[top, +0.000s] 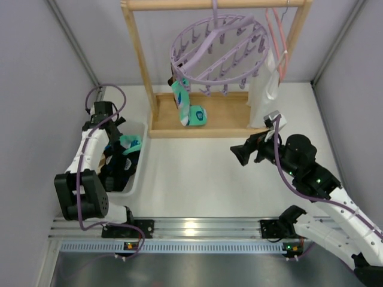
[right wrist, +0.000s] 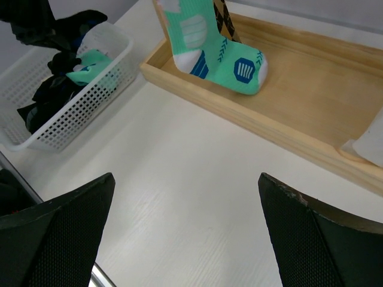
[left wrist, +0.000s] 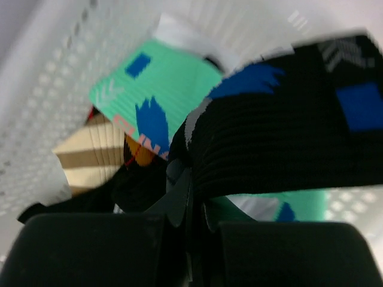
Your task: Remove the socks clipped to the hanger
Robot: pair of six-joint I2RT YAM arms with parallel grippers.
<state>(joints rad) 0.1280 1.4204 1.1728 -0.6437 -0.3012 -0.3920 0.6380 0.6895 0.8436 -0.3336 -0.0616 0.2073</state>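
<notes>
The lilac hanger (top: pixel 218 51) hangs by its hook from a wooden rail. One mint-green sock (top: pixel 181 98) (right wrist: pixel 206 51) dangles from a clip at its left, with the toe hanging above the wooden tray (top: pixel 227 127). A strip of brown argyle sock (right wrist: pixel 227 21) shows behind it. My left gripper (top: pixel 112 140) (left wrist: pixel 191 191) is down in the white basket (top: pixel 139 173), shut on a black sock with blue patches (left wrist: pixel 287 137). More socks lie under it, mint-green (left wrist: pixel 167 84) and tan-striped (left wrist: pixel 90 155). My right gripper (top: pixel 239 152) (right wrist: pixel 186 176) hovers open over bare table, empty.
A white garment (top: pixel 263 89) hangs on a thin pink clothes hanger (top: pixel 276 36) at the right of the rail. Wooden uprights (top: pixel 139 54) frame the rack above the tray. Grey walls close in both sides. The basket (right wrist: pixel 78 101) sits left of the tray.
</notes>
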